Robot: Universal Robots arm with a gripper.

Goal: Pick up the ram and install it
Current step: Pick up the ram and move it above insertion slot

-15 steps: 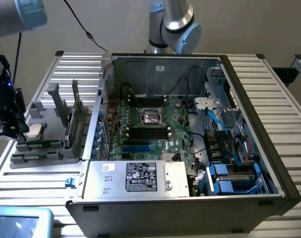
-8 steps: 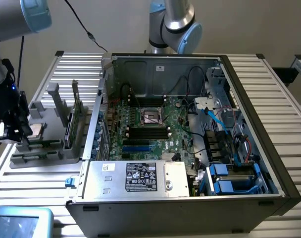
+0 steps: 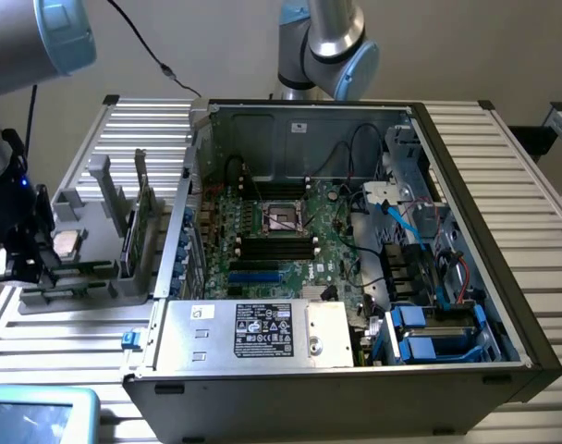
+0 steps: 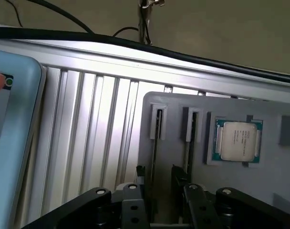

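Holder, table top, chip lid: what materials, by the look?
Holder: probably matte grey plastic; dull, even colour, no glare.
Table: likely aluminium profile; silvery ribs with bright glare streaks.
Chip: pale silver metal lid, soft sheen, on a green board rim.

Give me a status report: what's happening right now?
Gripper open, low over holder. Ram on edge in its slot, not lifted. Processor alongside, apart.
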